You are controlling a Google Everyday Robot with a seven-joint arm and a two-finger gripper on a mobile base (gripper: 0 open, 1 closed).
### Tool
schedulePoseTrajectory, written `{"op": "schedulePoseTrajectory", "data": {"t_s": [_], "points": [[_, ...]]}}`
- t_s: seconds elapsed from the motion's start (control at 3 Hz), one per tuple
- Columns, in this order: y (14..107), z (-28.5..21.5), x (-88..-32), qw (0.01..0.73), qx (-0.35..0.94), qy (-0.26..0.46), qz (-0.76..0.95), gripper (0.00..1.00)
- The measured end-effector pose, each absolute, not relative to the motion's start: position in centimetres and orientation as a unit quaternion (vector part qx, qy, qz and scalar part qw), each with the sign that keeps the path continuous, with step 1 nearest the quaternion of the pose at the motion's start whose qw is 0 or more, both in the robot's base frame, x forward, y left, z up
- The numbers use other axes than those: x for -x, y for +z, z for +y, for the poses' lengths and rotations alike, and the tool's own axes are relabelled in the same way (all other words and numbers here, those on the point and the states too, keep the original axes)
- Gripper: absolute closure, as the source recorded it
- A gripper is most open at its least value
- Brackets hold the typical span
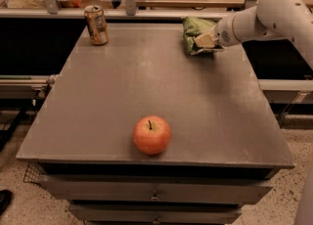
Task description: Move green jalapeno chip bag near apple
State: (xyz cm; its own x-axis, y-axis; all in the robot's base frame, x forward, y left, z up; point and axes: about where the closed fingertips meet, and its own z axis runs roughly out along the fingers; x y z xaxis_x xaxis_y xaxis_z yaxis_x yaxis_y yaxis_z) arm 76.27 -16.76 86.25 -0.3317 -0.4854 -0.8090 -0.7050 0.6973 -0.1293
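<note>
The green jalapeno chip bag point(194, 27) is at the far right of the grey table point(171, 87), tilted up and crumpled, with its lower edge off the surface. My gripper point(203, 42) comes in from the right on a white arm and is shut on the bag's lower right part. Its pale fingers point(206, 38) cover that part of the bag. The red-orange apple point(152, 135) stands upright near the front edge of the table, far from the bag.
A gold-brown drink can point(96, 25) stands at the far left corner of the table. Metal rails and shelving run behind the table. Drawers sit below the front edge.
</note>
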Motion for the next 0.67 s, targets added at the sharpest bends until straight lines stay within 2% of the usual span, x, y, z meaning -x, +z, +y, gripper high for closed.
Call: {"op": "schedulePoseTrajectory", "data": {"t_s": [0.33,0.67], "points": [[88.5,-16.5,-75.5,0.448,0.393,0.133,0.792,1.00],[91.5,-15.4,-71.2,0.429,0.456,0.179,0.759,1.00]]}}
